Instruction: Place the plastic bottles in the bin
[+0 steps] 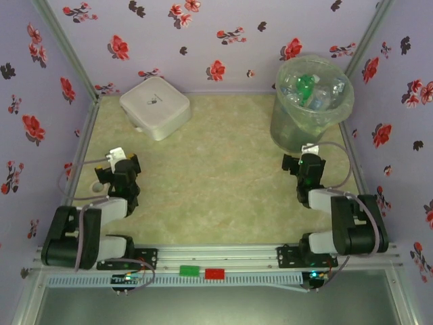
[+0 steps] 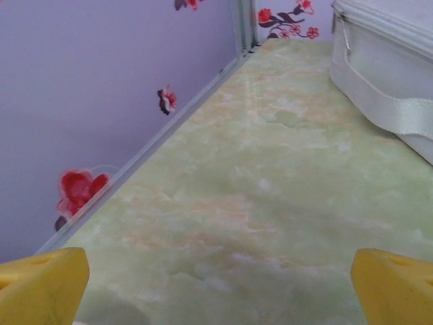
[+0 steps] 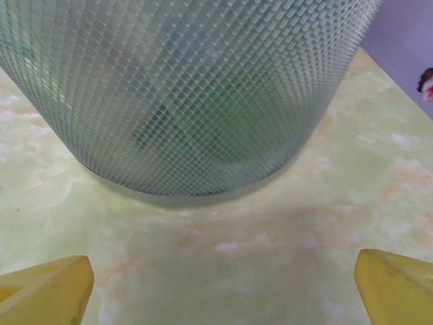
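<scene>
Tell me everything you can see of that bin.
The bin is a tall, round, translucent grey-green basket with a diamond-textured wall, lined with a clear bag folded over its rim. It stands upright at the far right corner of the table. Inside lie bottles, clear and green. The open right gripper sits just before it, not touching.

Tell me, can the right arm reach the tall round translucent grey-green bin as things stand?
Probably yes: the open right gripper faces the bin, with bare green marbled tabletop between them.
</scene>
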Action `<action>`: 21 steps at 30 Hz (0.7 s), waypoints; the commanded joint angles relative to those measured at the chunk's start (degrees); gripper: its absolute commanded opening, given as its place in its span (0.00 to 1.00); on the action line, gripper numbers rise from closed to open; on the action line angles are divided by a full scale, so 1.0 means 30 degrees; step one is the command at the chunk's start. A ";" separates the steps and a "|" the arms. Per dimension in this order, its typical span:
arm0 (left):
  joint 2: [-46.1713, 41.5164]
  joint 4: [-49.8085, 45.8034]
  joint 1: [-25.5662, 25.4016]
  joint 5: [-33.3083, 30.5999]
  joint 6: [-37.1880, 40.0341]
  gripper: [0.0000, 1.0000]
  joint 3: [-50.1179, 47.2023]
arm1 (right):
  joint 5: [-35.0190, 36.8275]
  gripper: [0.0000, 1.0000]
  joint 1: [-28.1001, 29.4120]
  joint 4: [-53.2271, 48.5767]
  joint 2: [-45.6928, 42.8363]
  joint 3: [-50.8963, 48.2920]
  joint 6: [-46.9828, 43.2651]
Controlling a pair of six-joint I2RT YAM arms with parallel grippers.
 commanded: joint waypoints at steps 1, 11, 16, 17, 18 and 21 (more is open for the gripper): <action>0.1615 0.5378 0.0093 0.1349 0.1817 1.00 -0.0127 | -0.0526 1.00 -0.0301 0.3448 0.1399 0.0509 -0.0180; 0.3527 0.5670 0.0794 0.5721 0.2281 1.00 0.0276 | -0.1656 1.00 -0.1344 0.3983 0.3246 0.1074 0.0731; 0.4523 0.5639 0.1616 0.7667 0.2241 1.00 0.0521 | -0.1509 1.00 -0.1315 0.4163 0.3227 0.1009 0.0598; 0.4405 0.5239 0.1602 0.7414 0.2088 1.00 0.1067 | -0.1507 1.00 -0.1300 0.4101 0.3175 0.1025 0.0552; 0.4217 0.4473 0.1585 0.7451 0.1981 1.00 0.1297 | -0.1448 1.00 -0.1286 0.4013 0.3110 0.1006 0.0550; 0.4355 0.4418 0.1589 0.7357 0.2076 1.00 0.1429 | -0.1447 0.99 -0.1251 0.4121 0.3169 0.0981 0.0543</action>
